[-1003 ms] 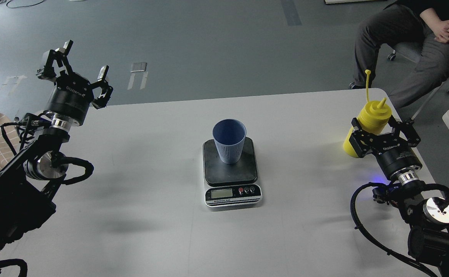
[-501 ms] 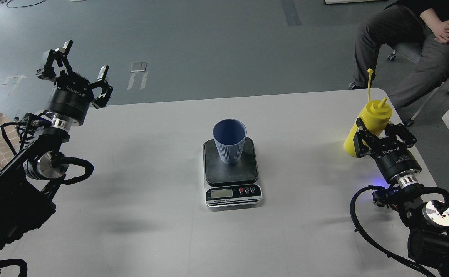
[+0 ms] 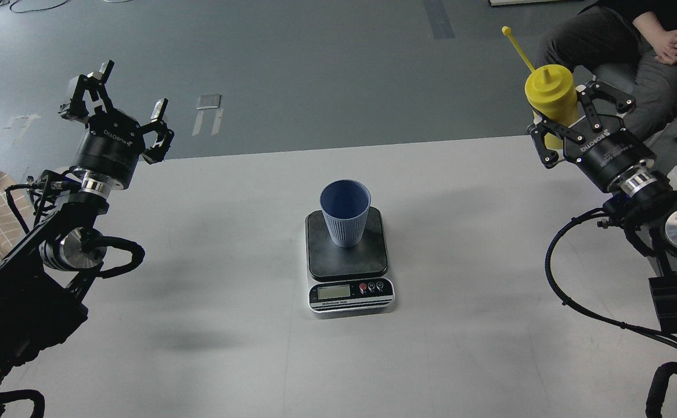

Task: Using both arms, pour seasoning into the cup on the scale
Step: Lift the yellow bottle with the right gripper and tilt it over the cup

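Two arms up, bottle in the air.
Our table [image 3: 199,302] carries the scale [image 3: 347,255] bearing the cup [image 3: 345,212]; right gripper [image 3: 571,119] clamps the bottle [image 3: 550,96] aloft for pouring, left gripper [image 3: 119,107] spread wide, empty.
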You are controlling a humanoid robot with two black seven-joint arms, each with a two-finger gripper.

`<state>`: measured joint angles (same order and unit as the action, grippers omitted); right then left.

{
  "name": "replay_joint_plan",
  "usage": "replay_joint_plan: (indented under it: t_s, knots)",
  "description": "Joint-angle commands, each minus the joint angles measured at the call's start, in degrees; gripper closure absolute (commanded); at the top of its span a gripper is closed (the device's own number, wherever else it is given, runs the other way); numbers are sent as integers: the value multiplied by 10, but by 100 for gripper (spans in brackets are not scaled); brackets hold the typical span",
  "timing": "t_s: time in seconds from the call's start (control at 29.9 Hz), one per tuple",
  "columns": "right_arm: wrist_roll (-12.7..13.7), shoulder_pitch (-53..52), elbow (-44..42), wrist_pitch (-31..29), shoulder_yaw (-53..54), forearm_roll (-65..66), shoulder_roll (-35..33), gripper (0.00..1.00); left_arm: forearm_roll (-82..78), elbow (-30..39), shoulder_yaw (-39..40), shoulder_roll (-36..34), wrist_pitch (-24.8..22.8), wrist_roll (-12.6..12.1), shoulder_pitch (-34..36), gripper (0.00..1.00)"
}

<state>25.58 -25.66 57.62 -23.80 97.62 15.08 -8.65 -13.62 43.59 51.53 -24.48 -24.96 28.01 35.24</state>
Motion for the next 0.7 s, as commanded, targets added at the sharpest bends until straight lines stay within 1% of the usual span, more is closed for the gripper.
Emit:
replay_joint_plan:
  t_s: [0.0,0.03,0.13,0.2,0.4,0.43,0.5,0.6,0.67]
  knots:
    - [2,-42,26,3,-15,147,-5,78,0,0,1,1,0,0,0,2]
    - [2,-58,27,-1,-36,211,-5,78,0,0,1,1,0,0,0,2]
    - [0,-90,55,-2,-80,336,-6,78,0,0,1,0,0,0,-1,2]
    - [0,-95,72,-2,-96,380,-5,78,0,0,1,-1,0,0,-2,2]
    - [-3,-98,183,-2,-167,600,-1,78,0,0,1,-1,0,0,-2,2]
    - [-3,-98,183,-2,-167,601,-1,78,0,0,1,-1,0,0,-2,2]
    - [-4,-97,221,-2,-201,681,1,78,0,0,1,0,0,0,-2,2]
    - [-5,-97,259,-1,-247,764,2,78,0,-1,1,0,0,0,-2,2]
    - [-5,-97,272,0,-264,789,2,78,0,0,1,0,0,0,-2,2]
